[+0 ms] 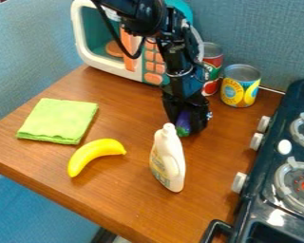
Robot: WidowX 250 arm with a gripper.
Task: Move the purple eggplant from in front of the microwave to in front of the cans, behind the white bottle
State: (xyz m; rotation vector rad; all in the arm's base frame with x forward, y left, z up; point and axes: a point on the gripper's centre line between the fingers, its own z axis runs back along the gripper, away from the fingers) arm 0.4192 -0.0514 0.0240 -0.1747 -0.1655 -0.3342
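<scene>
Cloth (pixel 58 120) at left | banana (pixel 93 154) near it | bottle (pixel 168 160): could topple if nudged, being close to gripper (pixel 188 123) | eggplant (pixel 183 124): clasped in gripper, green end down, could drop if pinch is loose; arm (pixel 175 57) hangs near-vertical | cans (pixel 241 86) behind | stove (pixel 288 190) far right

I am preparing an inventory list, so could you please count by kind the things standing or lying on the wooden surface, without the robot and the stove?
Cans, yellow-labelled can and red-labelled can: 2
White bottle: 1
Banana: 1
Eggplant-like thing, at the gripper: 1
Green cloth: 1
Toy microwave: 1
Total: 7
</scene>
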